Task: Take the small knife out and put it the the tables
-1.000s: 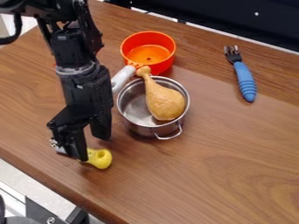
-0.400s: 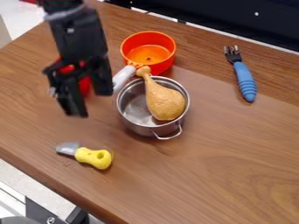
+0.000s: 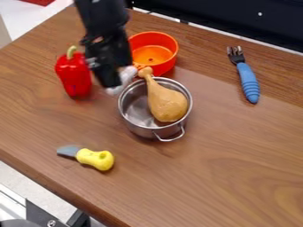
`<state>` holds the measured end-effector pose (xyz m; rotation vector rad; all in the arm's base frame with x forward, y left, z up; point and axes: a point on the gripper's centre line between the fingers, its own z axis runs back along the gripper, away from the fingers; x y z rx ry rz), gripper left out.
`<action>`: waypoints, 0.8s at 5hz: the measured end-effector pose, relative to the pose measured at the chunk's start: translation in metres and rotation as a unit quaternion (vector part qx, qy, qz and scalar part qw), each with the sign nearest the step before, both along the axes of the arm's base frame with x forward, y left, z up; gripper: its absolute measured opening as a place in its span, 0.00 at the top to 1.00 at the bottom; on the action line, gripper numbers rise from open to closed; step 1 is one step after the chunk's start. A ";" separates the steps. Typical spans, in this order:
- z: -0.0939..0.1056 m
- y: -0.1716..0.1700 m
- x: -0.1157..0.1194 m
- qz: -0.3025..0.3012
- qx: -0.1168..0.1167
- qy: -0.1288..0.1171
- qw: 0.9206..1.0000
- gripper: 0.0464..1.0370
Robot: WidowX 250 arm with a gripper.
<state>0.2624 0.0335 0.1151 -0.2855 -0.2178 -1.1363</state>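
Knife (image 3: 86, 157) lies on desk (image 3: 207, 177), near left; placement looks done. Gripper (image 3: 112, 75) at pot handle (image 3: 127, 76), can't tell if wide or narrow. Next: park clear of pot (image 3: 144, 131) and pepper (image 3: 74, 77).

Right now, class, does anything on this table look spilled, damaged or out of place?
Nothing looks spilled or damaged. The one oddity is the drumstick: its thin end pokes over the rim of the metal pot. The small knife lies flat on the wooden table.
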 end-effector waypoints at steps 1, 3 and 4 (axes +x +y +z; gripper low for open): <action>0.003 -0.004 0.019 0.067 -0.008 -0.040 0.997 0.04; 0.007 0.022 0.057 0.233 0.031 -0.091 0.968 0.04; 0.013 0.039 0.071 0.301 0.041 -0.103 0.947 0.04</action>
